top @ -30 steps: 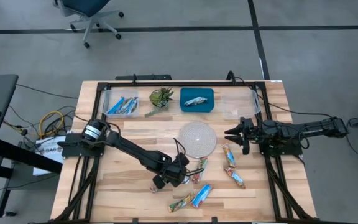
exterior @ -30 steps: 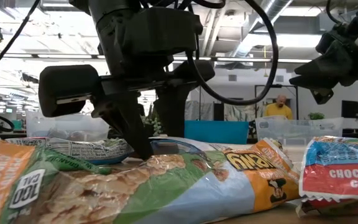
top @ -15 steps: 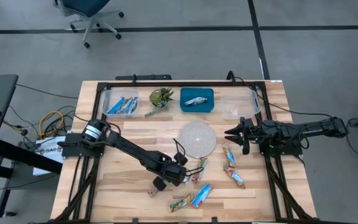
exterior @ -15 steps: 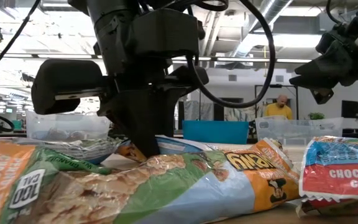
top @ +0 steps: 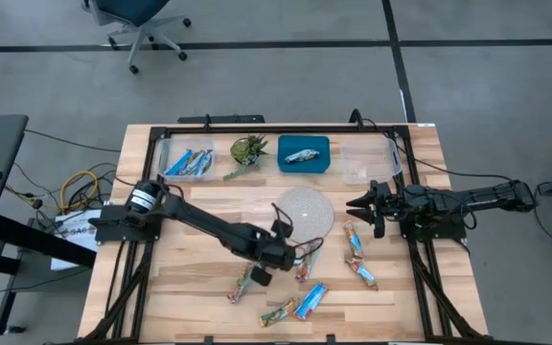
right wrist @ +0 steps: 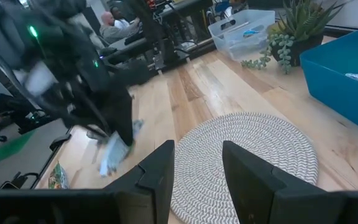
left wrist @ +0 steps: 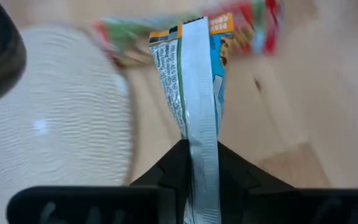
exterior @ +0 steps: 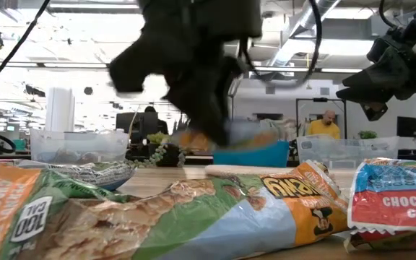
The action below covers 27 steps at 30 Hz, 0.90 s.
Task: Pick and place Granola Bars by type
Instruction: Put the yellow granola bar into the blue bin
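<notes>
right, my left gripper (top: 278, 251) is over the middle of the table (top: 199, 287), just off the near-left edge of the round woven mat (top: 304, 213), and it's lifted clear of the wood. its fingers are clamped on the end of a blue granola bar (left wrist: 194, 81); the left wrist view shows the silver back seam of the wrapper pinched between the two dark fingers (left wrist: 232, 177), the bar sticking out ahead with the mat on one side and bare wood on the other. in the low view the arm is smeared, so i can only just make out an orange-and-blue shape hanging under it, probably that same bar.

my right gripper (top: 357, 203) waits over the right side of the table, beside the mat, fingers spread with nothing between them.

the other granola bars (top: 307, 300) lie loose on the near half of the table: two near the left gripper on the wood, two by the front edge, and two to the right of the mat. along the far edge, a clear bin (top: 185, 163) holds blue bars, next to it sits the green plant (top: 248, 150), then a teal tray (top: 304, 154) with a silvery bar in it, then a second clear bin (top: 368, 163).
</notes>
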Tool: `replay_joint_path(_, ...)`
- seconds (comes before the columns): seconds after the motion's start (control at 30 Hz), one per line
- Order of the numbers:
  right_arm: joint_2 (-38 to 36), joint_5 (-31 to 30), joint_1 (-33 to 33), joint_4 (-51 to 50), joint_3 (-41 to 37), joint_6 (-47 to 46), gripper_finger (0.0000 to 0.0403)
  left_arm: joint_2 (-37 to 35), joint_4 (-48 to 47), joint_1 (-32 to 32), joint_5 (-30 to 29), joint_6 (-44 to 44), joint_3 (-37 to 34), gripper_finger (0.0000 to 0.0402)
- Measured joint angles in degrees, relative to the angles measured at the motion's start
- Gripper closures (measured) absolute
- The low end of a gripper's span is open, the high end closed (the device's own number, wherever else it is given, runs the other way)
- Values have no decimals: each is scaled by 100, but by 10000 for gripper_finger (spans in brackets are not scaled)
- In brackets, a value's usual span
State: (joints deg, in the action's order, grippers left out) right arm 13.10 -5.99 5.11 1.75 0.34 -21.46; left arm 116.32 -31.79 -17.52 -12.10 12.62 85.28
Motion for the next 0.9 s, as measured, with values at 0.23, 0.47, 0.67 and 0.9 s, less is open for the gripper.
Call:
replay_joint_path(0.23,0,-1,2,1,2,-2,275,-618,-223,603,-165,-857,429,353)
replay_joint_path(0.47,0,1,-1,-2,0,-2,275,-843,-248,1634,-260,-1477,1069,352)
replay_joint_path(0.67,0,0,1,-2,1,1,275,-845,-62,2498,-318,-1636,1517,352)
replay_joint_path(0.9,0,0,1,-2,1,-1,275,-843,31,3401,-66,-2282,1591,352)
